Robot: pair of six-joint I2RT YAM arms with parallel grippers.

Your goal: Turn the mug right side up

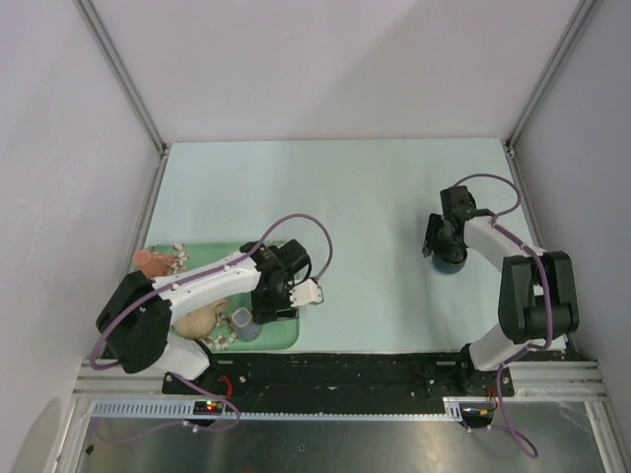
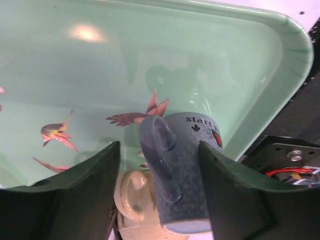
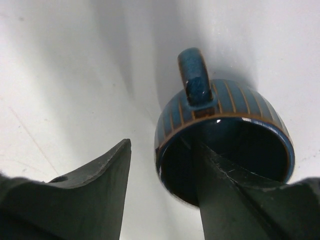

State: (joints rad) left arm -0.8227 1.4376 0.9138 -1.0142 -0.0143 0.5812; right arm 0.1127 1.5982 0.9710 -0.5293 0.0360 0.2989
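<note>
A blue-grey mug [image 2: 185, 175] with dark lettering stands upside down in the green tray [image 2: 280, 60], handle toward the camera. My left gripper [image 2: 159, 150] is open around it: the right finger touches the mug's side and the left finger stands apart. In the top view this mug [image 1: 244, 323] is near the tray's front edge. A dark blue striped mug [image 3: 225, 135] stands on the table [image 1: 375, 197] at the right, its mouth facing the wrist camera. My right gripper [image 3: 162, 150] is open, with one finger inside the mouth and the other outside.
A cream mug [image 2: 132, 195] lies in the tray just beside the blue-grey one. A pinkish cup [image 1: 150, 260] and several small pale printed pictures are at the tray's far left. Metal frame posts and walls bound the table.
</note>
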